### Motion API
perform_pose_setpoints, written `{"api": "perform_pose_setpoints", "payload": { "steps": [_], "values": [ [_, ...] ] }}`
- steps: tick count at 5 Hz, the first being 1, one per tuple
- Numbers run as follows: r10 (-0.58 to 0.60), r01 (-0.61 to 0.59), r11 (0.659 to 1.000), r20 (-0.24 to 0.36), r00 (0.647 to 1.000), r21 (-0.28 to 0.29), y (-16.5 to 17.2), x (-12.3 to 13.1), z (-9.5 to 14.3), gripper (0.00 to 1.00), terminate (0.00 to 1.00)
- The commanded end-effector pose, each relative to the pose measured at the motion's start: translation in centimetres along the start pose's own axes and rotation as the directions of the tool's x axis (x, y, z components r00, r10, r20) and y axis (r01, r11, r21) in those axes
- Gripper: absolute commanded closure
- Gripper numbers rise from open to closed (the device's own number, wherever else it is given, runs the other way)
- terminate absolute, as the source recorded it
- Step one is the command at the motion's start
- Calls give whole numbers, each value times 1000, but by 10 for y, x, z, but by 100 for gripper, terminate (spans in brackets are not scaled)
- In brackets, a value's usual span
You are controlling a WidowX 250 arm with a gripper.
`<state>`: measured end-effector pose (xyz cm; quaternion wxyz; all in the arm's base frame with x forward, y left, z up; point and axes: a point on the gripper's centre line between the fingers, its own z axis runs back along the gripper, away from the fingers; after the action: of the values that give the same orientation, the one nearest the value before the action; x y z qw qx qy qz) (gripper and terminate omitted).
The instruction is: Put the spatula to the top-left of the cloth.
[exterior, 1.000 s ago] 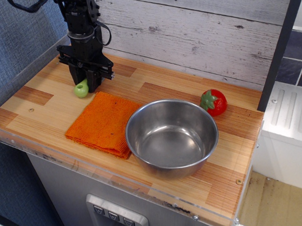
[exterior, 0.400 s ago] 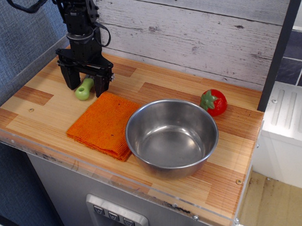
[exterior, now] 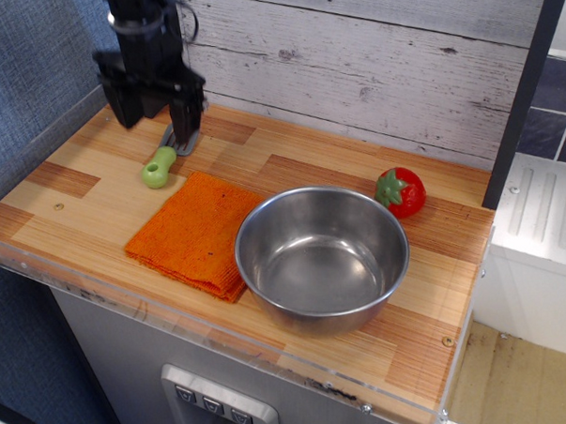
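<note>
The little toy spatula (exterior: 165,157) has a short rounded light-green handle and a grey blade that's partly hidden behind the gripper (exterior: 155,112); it's lying flat on the striped wooden tabletop (exterior: 66,198) just off the top-left corner of the fuzzy orange terry cloth (exterior: 193,235). The black jaws are spread wide, gripping nothing, hovering just above the blade end. A shiny round steel bowl (exterior: 321,257) overlaps the cloth's right edge, and a glossy red strawberry toy (exterior: 400,192) sits beyond it.

The pincer (exterior: 155,112) has let go of the spatula (exterior: 165,158), opened wide and risen above it.
</note>
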<state>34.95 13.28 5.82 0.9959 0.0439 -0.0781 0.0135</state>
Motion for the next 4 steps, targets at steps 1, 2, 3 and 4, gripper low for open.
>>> {"api": "perform_pose_setpoints", "payload": {
  "steps": [1,2,3,4],
  "values": [
    [-25,22,1000,138,990,22,-1,2,62,0,0],
    [-37,33,999,175,984,26,-7,-5,82,0,0],
    [-37,33,999,175,984,26,-7,-5,82,0,0],
    [-37,33,999,175,984,26,-7,-5,82,0,0]
  ]
}}
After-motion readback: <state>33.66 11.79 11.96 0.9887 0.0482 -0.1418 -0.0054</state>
